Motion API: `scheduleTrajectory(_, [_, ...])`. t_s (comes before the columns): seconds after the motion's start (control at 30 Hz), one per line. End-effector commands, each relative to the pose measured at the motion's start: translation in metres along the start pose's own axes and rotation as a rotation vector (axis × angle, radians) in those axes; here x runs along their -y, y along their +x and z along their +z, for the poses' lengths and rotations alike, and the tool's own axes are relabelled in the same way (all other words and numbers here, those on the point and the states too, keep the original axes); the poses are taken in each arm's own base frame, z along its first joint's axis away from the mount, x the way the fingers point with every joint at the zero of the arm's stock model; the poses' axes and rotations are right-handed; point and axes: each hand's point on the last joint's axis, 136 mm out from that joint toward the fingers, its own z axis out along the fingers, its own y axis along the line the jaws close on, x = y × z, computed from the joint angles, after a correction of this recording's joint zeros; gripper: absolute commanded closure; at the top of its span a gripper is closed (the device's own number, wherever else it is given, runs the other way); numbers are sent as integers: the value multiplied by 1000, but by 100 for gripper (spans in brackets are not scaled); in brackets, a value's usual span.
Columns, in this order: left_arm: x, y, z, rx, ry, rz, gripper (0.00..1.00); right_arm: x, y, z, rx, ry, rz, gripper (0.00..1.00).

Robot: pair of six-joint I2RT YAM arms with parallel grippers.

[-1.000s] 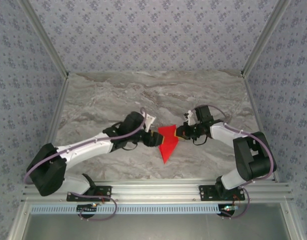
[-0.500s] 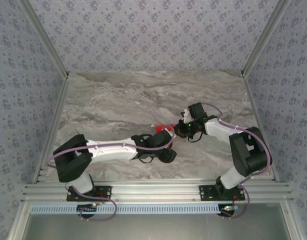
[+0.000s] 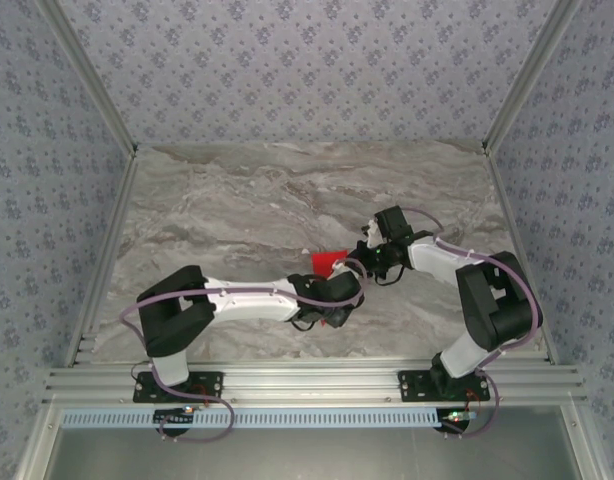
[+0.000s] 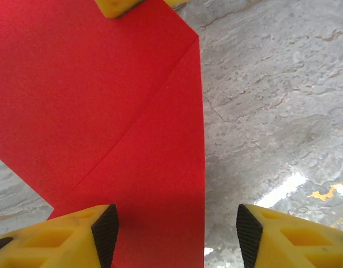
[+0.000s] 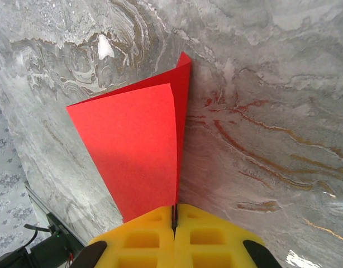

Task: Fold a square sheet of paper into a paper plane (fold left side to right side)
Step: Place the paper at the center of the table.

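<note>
The red paper (image 3: pixel 327 262) lies partly folded near the middle of the marble table (image 3: pixel 217 190). One edge is pinched between the closed fingers of the right gripper (image 5: pixel 174 215), while the left gripper (image 4: pixel 174 234) hovers over it with fingers spread wide, holding nothing. The sheet looks light, thin and floppy, likely to slide on the smooth stone and to tear if tugged, so a gentle pinch at an edge or corner seems the best hold.

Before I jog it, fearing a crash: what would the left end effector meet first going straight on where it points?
Likely the red paper, lying ahead between the open fingers of the left end effector; the right end effector pinching it sits beyond. Depth unclear.
</note>
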Motion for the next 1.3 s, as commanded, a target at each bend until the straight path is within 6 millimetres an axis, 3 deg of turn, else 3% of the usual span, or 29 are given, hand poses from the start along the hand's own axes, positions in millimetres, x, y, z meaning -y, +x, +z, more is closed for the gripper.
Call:
scheduleTrajectory(0.0, [-4,-1,0,-2,-68,10,43,-2,-4,1,-1,16,16,94])
scheduleTrajectory(0.47, [-3,4,7,-25,-134,55,64,0,-3,3,-6,31,15,94])
scheduleTrajectory(0.93, [-2,6,8,-26,-130,46,77,2,-2,4,-13,44,3,92])
scheduleTrajectory(1.1, [0,2,5,-4,-107,25,80,-9,-9,-6,20,7,-31,85])
scheduleTrajectory(1.27, [1,-9,0,34,-29,-44,81,-18,-23,-37,139,-8,-115,64])
